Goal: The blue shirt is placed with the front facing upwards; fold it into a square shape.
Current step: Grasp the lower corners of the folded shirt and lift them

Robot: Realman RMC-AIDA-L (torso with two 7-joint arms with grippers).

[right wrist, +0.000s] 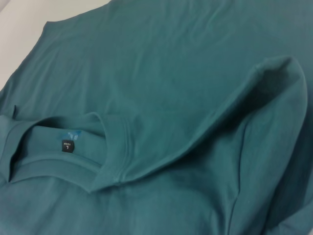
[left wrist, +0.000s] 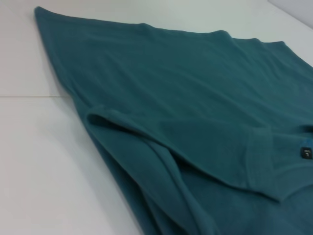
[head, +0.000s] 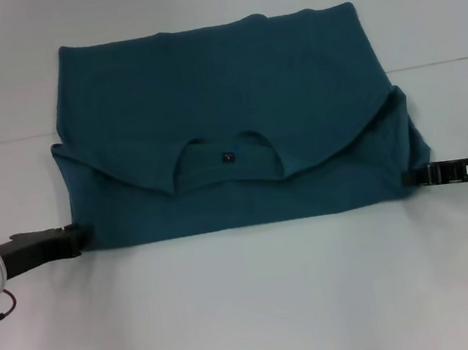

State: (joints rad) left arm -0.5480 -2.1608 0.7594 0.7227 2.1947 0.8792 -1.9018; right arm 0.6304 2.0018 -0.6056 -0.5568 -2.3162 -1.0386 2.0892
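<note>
- Teal cotton, the blue shirt (head: 225,99) lies flat mid-table (head: 251,309), folded once across so its plain front faces up; the neck (head: 227,154) with its small label (head: 227,155) points to 6 o'clock.
- Soft, light and limp, it will likely sag and crease unless taken by the doubled corners.
- Left gripper (head: 75,237) meets the 8 o'clock corner; released or clenched, I cannot tell.
- Right gripper (head: 413,176) meets the 4 o'clock edge; likewise unclear.

We read one marking: a small dark label (right wrist: 67,146) sewn inside the neckband of the blue shirt (right wrist: 171,73) carries a white letter "L" beneath a line of print too small to read. In the head view the label (head: 228,155) appears only as a dark, illegible square.
</note>
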